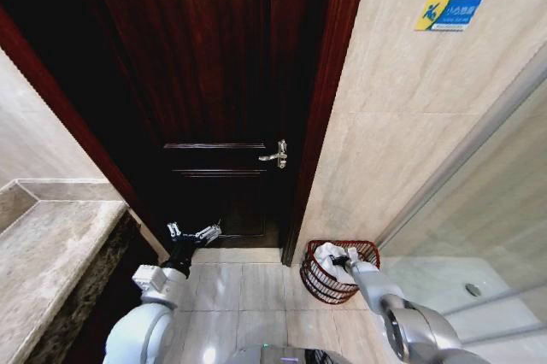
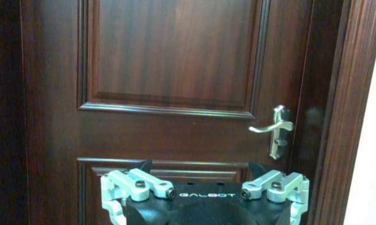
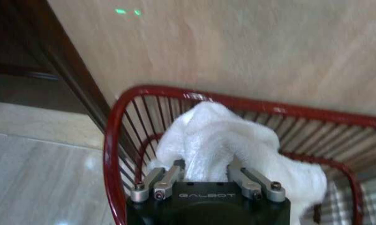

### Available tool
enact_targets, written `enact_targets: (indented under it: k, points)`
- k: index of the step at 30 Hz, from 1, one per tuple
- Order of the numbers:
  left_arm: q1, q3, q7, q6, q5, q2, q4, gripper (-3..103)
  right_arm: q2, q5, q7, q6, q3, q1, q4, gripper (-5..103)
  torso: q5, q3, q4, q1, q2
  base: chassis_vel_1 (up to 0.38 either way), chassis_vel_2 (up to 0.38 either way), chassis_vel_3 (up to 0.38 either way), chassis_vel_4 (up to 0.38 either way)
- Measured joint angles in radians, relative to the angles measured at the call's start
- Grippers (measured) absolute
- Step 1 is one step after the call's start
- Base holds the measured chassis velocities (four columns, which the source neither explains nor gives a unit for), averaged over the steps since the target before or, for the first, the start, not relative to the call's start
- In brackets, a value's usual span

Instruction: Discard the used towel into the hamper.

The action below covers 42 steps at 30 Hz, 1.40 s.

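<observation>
Towel (image 3: 219, 140) touches right gripper (image 3: 205, 165) fingers inside hamper (image 3: 116, 140).

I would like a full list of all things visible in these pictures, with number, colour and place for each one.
hamper: one, dark red wire, on the floor by the wall, right of the door.
towel: one, white, inside the hamper.
door: one, dark brown wood, straight ahead.
door handle: one, silver, on the door's right edge.
sticker: one, blue and yellow, high on the beige wall.
countertop: one, grey stone, at the left.
floor drain: one, metal, behind the glass at the right.
left pincer: open, raised toward the door.
right pincer: over the hamper, fingers against the towel.
</observation>
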Motion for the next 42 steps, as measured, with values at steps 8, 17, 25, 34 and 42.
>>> enact_targets:
  k: [8, 17, 25, 34, 42]
  points:
    - [0.000, 0.000, 0.000, 0.000, 0.000, 0.000, 0.000, 100, -0.019, -0.018, 0.060, -0.040, 0.010, -0.019, -0.005, 56, 0.0000, 0.000, 0.0000, 0.000, 0.000, 0.000, 0.000, 0.000, 0.000]
    - [0.000, 0.000, 0.000, 0.000, 0.000, 0.000, 0.000, 100, -0.027, -0.028, 0.096, -0.034, 0.015, -0.017, -0.013, 88, -0.0003, 0.000, -0.0002, 0.000, 0.000, 0.000, 0.000, 0.000, 0.000]
    - [0.000, 0.000, 0.000, 0.000, 0.000, 0.000, 0.000, 100, -0.008, 0.118, 0.059, 0.011, 0.012, -0.024, 0.066, 100, -0.0001, 0.000, 0.0002, 0.000, 0.000, 0.000, 0.000, 0.000, 0.000]
    - [0.000, 0.000, 0.000, 0.000, 0.000, 0.000, 0.000, 100, -0.022, 0.135, 0.066, 0.110, 0.017, -0.118, 0.198, 100, 0.0001, 0.000, -0.0002, 0.000, 0.000, 0.000, 0.000, 0.000, 0.000]
    - [0.000, 0.000, 0.000, 0.000, 0.000, 0.000, 0.000, 100, -0.037, 0.167, 0.100, 0.143, 0.021, -0.257, 0.367, 100, 0.0000, 0.000, -0.0001, 0.000, 0.000, 0.000, 0.000, 0.000, 0.000]
